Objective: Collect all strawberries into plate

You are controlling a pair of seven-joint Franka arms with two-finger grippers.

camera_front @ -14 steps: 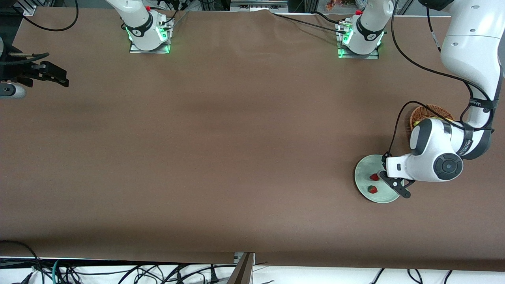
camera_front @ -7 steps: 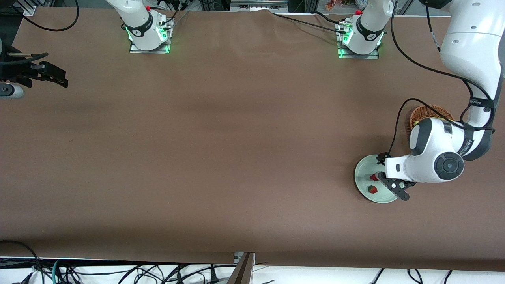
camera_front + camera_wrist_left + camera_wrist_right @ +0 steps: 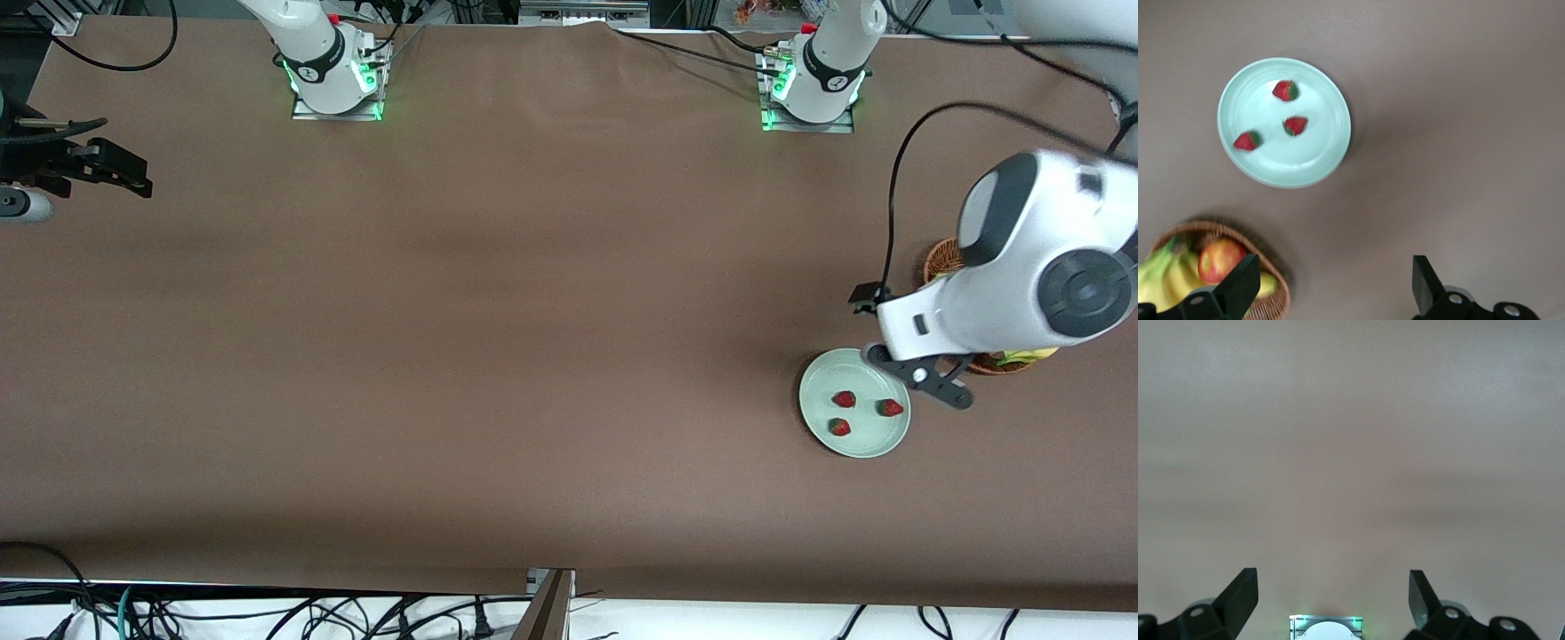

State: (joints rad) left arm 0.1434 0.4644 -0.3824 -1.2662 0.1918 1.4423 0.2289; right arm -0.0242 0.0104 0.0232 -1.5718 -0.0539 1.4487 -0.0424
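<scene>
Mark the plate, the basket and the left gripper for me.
plate (image 3: 822,384): front view, bare part near its rim.
basket (image 3: 1271,310): left wrist view, woven wall by the fruit.
left gripper (image 3: 1331,290): left wrist view, midway between its open fingertips.

three strawberries (image 3: 844,399), one plate (image 3: 818,391), one basket (image 3: 941,260), one apple (image 3: 1219,259), two grippers

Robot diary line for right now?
strawberries: three on plate | left gripper: open, above plate's rim | right gripper: open, waiting
</scene>
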